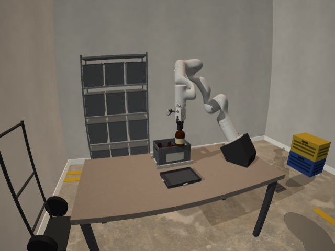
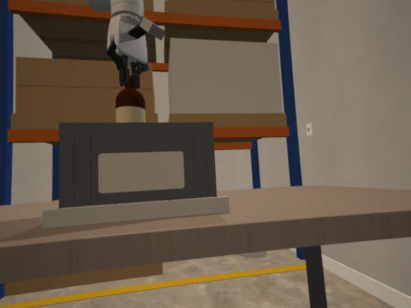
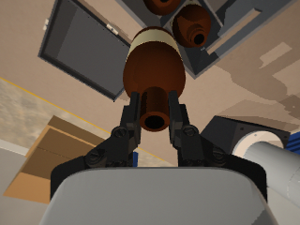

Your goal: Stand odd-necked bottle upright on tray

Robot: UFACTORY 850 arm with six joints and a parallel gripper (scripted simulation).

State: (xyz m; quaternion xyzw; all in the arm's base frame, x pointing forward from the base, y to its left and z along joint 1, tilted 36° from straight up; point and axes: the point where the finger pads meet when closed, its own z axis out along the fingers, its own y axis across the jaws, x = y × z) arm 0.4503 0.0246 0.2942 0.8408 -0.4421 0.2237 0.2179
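Over the crate (image 1: 171,156) | fingers clamped on bottle (image 3: 155,66) neck; tray (image 1: 180,177) just beside; another bottle (image 3: 191,24) in crate
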